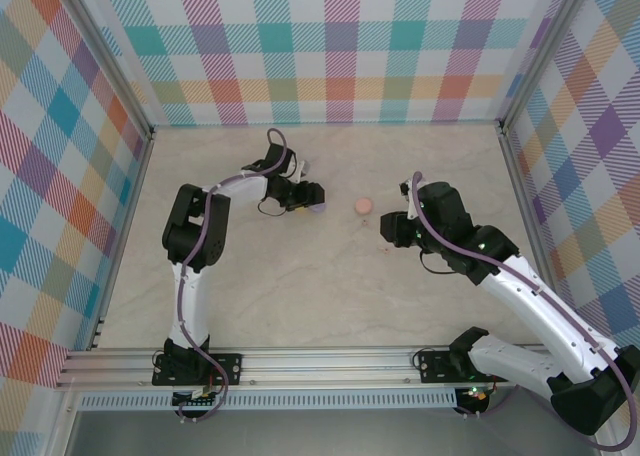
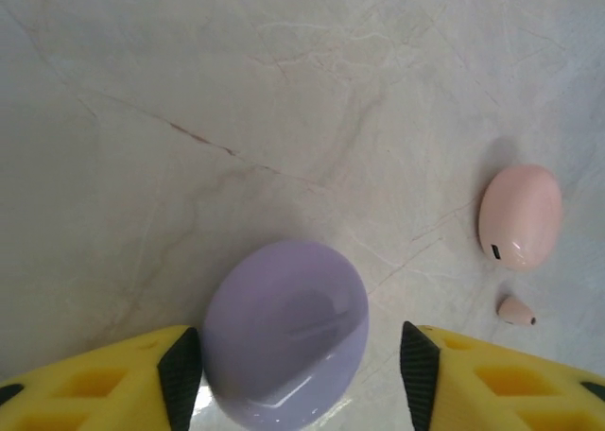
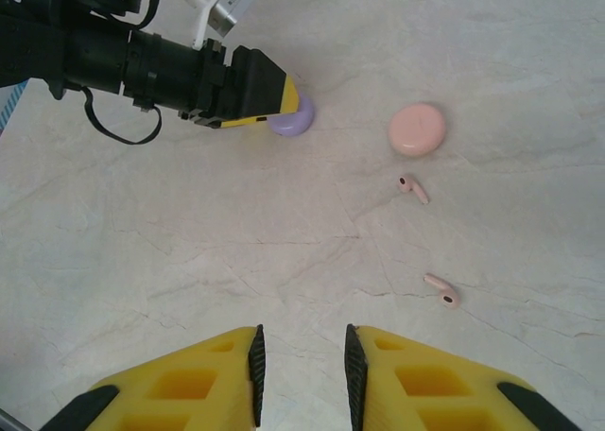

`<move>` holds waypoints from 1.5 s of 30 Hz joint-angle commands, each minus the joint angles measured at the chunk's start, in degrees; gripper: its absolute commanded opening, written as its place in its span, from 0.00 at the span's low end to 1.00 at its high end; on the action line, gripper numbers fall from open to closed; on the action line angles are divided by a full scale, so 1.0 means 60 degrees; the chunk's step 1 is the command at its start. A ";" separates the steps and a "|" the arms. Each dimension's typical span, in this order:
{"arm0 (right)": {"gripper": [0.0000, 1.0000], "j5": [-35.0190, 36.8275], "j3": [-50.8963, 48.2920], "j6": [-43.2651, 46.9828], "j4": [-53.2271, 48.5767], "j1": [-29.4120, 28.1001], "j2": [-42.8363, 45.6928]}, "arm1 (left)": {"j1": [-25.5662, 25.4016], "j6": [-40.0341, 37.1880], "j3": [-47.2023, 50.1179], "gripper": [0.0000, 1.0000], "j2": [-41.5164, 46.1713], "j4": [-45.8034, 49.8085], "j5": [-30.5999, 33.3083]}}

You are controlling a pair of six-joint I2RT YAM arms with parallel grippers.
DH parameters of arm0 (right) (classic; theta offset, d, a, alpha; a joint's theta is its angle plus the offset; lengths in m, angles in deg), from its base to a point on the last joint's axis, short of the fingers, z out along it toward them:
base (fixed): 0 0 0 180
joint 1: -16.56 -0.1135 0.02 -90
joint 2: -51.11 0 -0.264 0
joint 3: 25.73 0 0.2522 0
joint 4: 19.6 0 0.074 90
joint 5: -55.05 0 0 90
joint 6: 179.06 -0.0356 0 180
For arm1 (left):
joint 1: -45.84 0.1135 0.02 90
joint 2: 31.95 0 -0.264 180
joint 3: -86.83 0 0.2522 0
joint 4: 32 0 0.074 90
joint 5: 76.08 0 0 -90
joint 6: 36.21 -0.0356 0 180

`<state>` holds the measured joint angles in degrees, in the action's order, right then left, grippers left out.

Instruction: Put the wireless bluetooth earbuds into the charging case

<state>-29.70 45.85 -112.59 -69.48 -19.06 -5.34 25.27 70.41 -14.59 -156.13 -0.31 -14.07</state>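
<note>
Left wrist view — left hand (image 2: 301, 370) stands half parted around the purple case (image 2: 284, 341) on the desk (image 2: 236, 119), not clamping it. Right wrist view — right hand (image 3: 302, 370) barely parted, holding nothing; two pink earbuds (image 3: 412, 187) lie loose near the pink case (image 3: 417, 129).

Light is coming bright and even from overhead, washing the pale table (image 1: 300, 296) without any hard shadows. The pink case (image 2: 520, 215) is throwing a short, soft shadow onto the table beside it and carrying a small glare spot. The purple case (image 2: 284, 336), close to the lens, is reading slightly soft, with gloss glinting along its lower rim.
</note>
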 commanded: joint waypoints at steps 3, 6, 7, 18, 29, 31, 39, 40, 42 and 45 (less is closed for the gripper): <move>0.32 0.0346 -0.0158 0.0007 -0.0160 -0.0011 -0.0011 | 0.0163 -0.0491 0.0254 0.65 0.0781 0.0691 0.1303; 0.33 0.0440 -0.0189 0.0124 -0.0154 0.0001 -0.0122 | 0.0163 -0.0713 0.0347 0.65 0.1296 0.0929 0.1525; 0.33 0.0484 -0.0203 0.0189 -0.0152 0.0003 -0.0224 | 0.0163 -0.0758 0.0371 0.65 0.1499 0.1045 0.1584; 0.38 -0.0444 0.0301 0.0780 0.0327 0.0834 -0.2278 | 0.0134 -0.0404 0.2944 0.62 0.5534 0.0571 0.1547; 0.63 -0.1323 0.2155 0.0624 0.0319 0.1728 -0.5731 | 0.0053 0.0761 0.5954 0.66 1.0124 0.0606 0.2149; 0.66 -0.1211 0.2634 0.0675 0.0210 0.1775 -0.6398 | 0.0042 0.0871 0.6203 0.67 1.0634 0.0777 0.2089; 0.70 -0.0807 0.4821 0.1461 -0.0682 0.1776 -0.9105 | 0.0017 0.0862 0.6699 0.68 1.1751 0.1244 0.1781; 0.71 -0.0721 0.5024 0.1578 -0.0748 0.1775 -0.9347 | 0.0017 0.0861 0.6717 0.68 1.1804 0.1248 0.1768; 0.72 -0.0612 0.5460 0.1795 -0.1004 0.1760 -0.9787 | 0.0017 0.0848 0.6735 0.69 1.1865 0.1228 0.1703; 0.75 -0.0534 0.6009 0.2071 -0.1337 0.1776 -1.0333 | 0.0018 0.0805 0.6736 0.69 1.1914 0.1251 0.1733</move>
<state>-33.87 78.55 -103.39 -73.46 -8.54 -65.73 25.35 75.24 25.21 -85.71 5.88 -2.95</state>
